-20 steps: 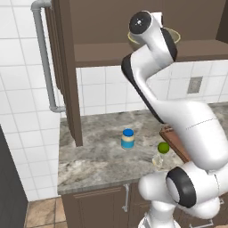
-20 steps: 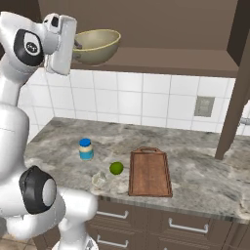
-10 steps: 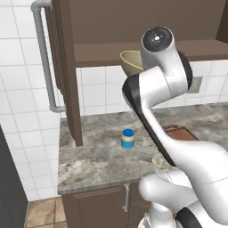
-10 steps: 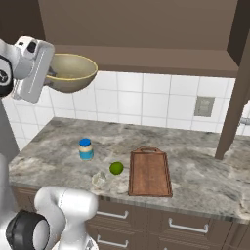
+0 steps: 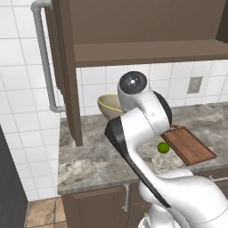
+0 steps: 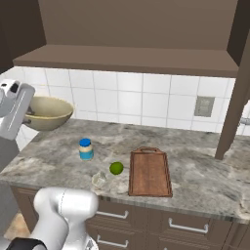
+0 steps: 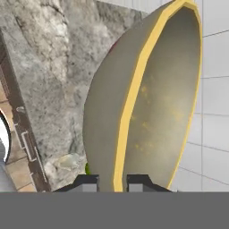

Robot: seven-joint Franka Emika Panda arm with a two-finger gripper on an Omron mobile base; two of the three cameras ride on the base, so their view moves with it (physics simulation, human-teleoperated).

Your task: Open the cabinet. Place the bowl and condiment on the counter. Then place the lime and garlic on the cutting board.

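Observation:
My gripper point(image 7: 118, 182) is shut on the yellowish rim of the olive-beige bowl point(image 7: 147, 103), one finger inside and one outside. The bowl point(image 6: 46, 113) hangs above the left end of the marbled counter point(image 6: 195, 166), below the open cabinet's shelf point(image 6: 132, 58). The blue-lidded condiment jar point(image 6: 86, 149) stands on the counter right of the bowl. The lime point(image 6: 116, 168) and the pale garlic point(image 6: 100, 179) lie just left of the reddish-brown cutting board point(image 6: 150, 171). In the left base view my arm covers part of the bowl point(image 5: 108, 106); the lime point(image 5: 163, 147) and board point(image 5: 189, 143) show.
The cabinet's left door point(image 5: 67, 75) stands open over the counter's left end, and the right door point(image 6: 239, 88) hangs open at the far right. A grey handle point(image 5: 44, 58) runs down the left door. An outlet point(image 6: 203, 106) sits on the backsplash.
The arm has carried the bowl out from shelf height, down and toward the counter's left end. Jar, lime, garlic and board have stayed put.

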